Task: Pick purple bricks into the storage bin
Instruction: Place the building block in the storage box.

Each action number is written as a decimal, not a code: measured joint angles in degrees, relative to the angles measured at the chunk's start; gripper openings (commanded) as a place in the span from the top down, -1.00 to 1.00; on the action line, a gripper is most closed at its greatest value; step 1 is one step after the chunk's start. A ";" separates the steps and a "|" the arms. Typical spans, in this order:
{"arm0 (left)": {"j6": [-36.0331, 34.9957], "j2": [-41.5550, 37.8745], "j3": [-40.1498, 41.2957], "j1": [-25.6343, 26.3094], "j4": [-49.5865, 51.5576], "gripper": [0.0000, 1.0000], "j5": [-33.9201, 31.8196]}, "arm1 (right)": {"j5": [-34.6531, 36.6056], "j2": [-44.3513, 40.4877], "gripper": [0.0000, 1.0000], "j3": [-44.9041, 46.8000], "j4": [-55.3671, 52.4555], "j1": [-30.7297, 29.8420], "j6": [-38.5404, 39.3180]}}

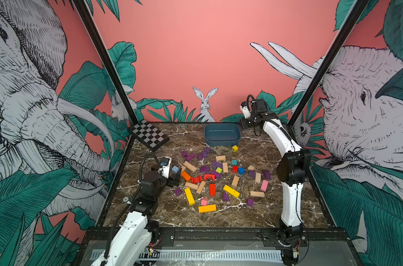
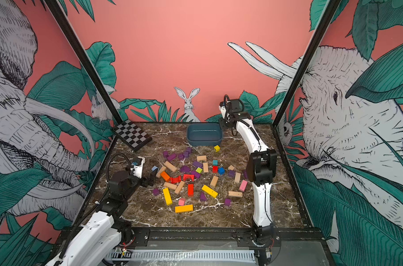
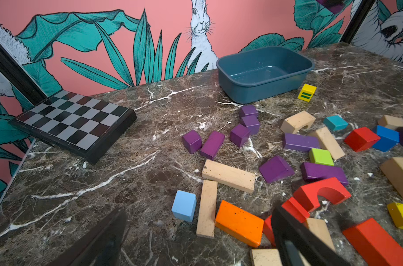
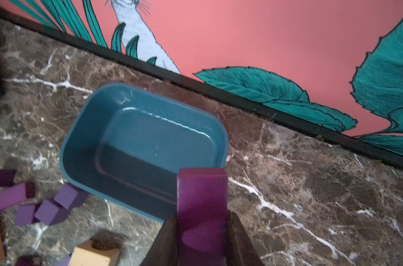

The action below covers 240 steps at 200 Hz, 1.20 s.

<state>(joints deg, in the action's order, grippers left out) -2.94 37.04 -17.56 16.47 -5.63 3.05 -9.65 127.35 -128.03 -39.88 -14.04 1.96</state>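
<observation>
Right hand [image 4: 201, 216] was clenched on a purple brick [image 4: 201, 191], with dark fingers [image 4: 167, 232] pressed to both its sides and the brick poking out past the tips. From the wrist camera the brick's end overlapped one corner of the bin [image 4: 80, 129]. Whether it hung over the inside or just outside the rim could not be told. In both top views that hand sat raised at the bin's 3 o'clock end, its arm stretched long from the table's 5 o'clock corner. The bin [image 1: 222, 143] itself stood at 12 o'clock on the table [image 1: 288, 207], close to the back wall.

Left hand [image 1: 174, 180] was spread wide and gripped nothing. It sat low at 9 o'clock of the block pile, right beside an orange block [image 1: 185, 176] and a light-blue cube [image 1: 175, 169].

And the other purple bricks [image 1: 197, 156] lay loose on the table. There was a cluster at the pile's 11 o'clock and more mixed among the tan blocks [image 1: 190, 166] in the middle. Stragglers sat out at 3, 5 and 8 o'clock, all well apart from the bin.

A yellow cube [image 1: 235, 148] sat just off the bin's 5 o'clock corner. A checkerboard [image 1: 149, 135] filled the table's 10 o'clock corner.
</observation>
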 measured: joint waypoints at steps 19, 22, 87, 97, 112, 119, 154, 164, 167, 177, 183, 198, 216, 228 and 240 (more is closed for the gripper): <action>0.00 -0.42 0.04 0.00 0.00 -0.99 -0.28 | 0.68 6.03 1.00 -7.34 -1.01 -0.79 -3.19; 0.00 -0.50 0.04 0.00 0.00 -0.99 -0.35 | 0.79 6.84 1.00 -8.00 -1.14 -0.87 -3.72; 0.13 -0.85 0.04 0.00 0.00 -0.99 -0.59 | 1.55 16.35 1.00 -11.15 -2.64 -1.18 -13.05; 0.13 -0.85 0.04 0.00 0.00 -0.98 -0.59 | 1.60 16.85 1.00 -11.56 -2.67 -1.18 -14.08; 0.13 -1.01 0.09 0.00 0.00 -0.99 -0.59 | 1.92 17.40 1.00 -12.66 -2.58 -1.25 -15.50; 0.13 -1.18 0.15 0.00 0.00 -0.99 -0.61 | 2.19 17.77 1.00 -13.51 -2.51 -1.31 -15.96; 0.15 -2.23 0.52 0.00 0.04 -0.99 -0.74 | 4.57 20.28 1.00 -17.55 -2.25 -1.92 -17.22; 0.15 -2.34 0.57 0.00 0.07 -0.99 -0.76 | 5.25 21.24 1.00 -18.51 -2.32 -2.21 -17.22; 0.15 -2.36 0.59 0.00 0.07 -0.99 -0.76 | 5.40 21.51 1.00 -18.71 -2.36 -2.27 -17.22; 0.15 -2.36 0.61 0.00 0.07 -0.99 -0.76 | 6.10 22.23 1.00 -19.21 -2.47 -2.51 -17.20; 0.15 -2.36 0.63 0.00 0.07 -0.99 -0.76 | 6.32 22.60 1.00 -19.41 -2.60 -2.64 -17.20; 0.15 -2.34 0.66 0.00 0.07 -0.99 -0.76 | 7.15 23.30 1.00 -19.41 -2.86 -2.95 -17.18; 0.15 -2.34 0.68 0.00 0.07 -0.99 -0.76 | 7.96 23.71 1.00 -19.41 -3.13 -3.17 -17.00; 0.15 -2.34 0.68 0.00 0.07 -0.98 -0.74 | 8.52 23.78 1.00 -19.41 -3.23 -3.17 -16.98; 0.15 -2.34 0.68 0.00 0.07 -0.99 -0.76 | 9.16 23.78 1.00 -19.41 -3.23 -3.21 -16.87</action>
<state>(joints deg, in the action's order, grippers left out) -2.79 34.70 -16.88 16.47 -5.56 2.28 -0.49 151.13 -147.44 -43.11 -17.26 -14.92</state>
